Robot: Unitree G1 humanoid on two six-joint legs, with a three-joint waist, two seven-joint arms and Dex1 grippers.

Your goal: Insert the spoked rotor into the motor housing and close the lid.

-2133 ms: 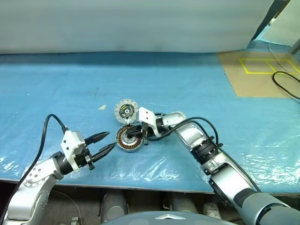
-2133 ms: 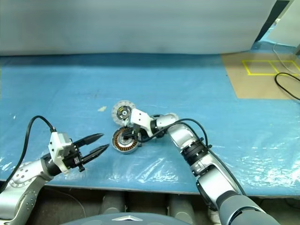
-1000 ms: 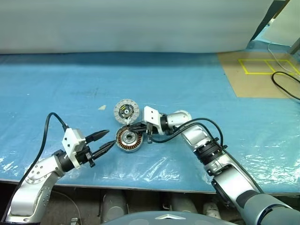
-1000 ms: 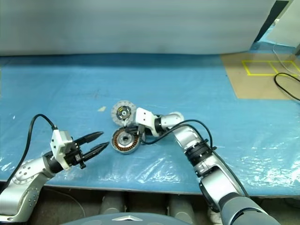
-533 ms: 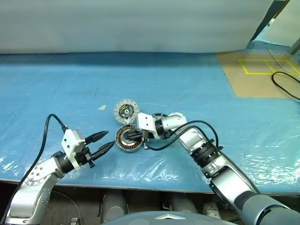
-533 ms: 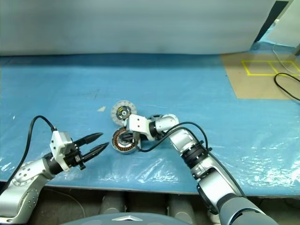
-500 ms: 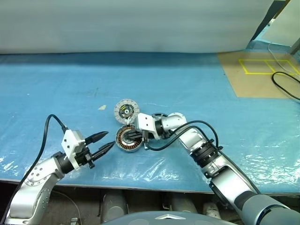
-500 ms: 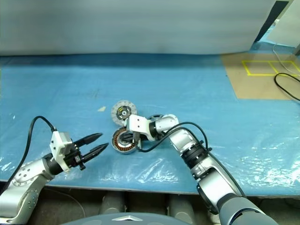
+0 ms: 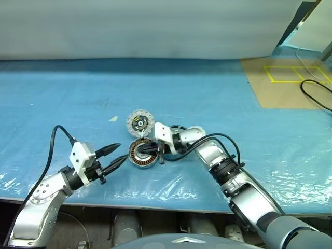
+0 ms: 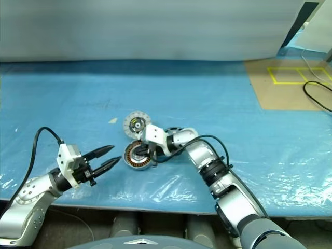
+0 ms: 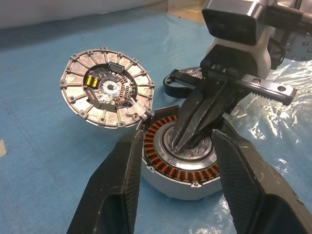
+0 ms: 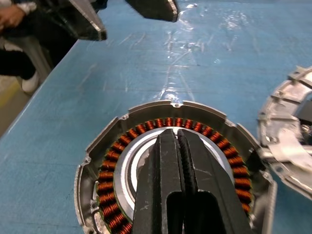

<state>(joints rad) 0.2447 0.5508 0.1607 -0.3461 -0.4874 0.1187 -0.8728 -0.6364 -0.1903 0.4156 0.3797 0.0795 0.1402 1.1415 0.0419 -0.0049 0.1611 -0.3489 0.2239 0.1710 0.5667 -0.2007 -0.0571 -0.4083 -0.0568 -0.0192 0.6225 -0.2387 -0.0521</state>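
The motor housing (image 9: 141, 155) lies open on the blue sheet, copper windings around a silver centre (image 12: 127, 161). Its lid (image 9: 140, 123) lies flipped back behind it, inner face up, joined at the rim. My right gripper (image 12: 171, 134) is shut with nothing in it, its tips over the silver centre (image 11: 195, 146). Whether they touch it I cannot tell. The spoked rotor (image 11: 171, 83) lies flat behind my right wrist, mostly hidden; part of its black rim shows (image 10: 174, 130). My left gripper (image 9: 115, 157) is open and level, just left of the housing, pointing at it.
A brown board with yellow tape lines (image 9: 290, 78) and a black cable (image 9: 316, 96) lie at the back right. A small pale scrap (image 9: 112, 119) sits left of the lid. A person's hand (image 12: 12, 17) shows beyond the table's edge.
My shut right gripper has shifted slightly over the housing's centre, and the wrist has rolled a little. The left gripper has stayed in place.
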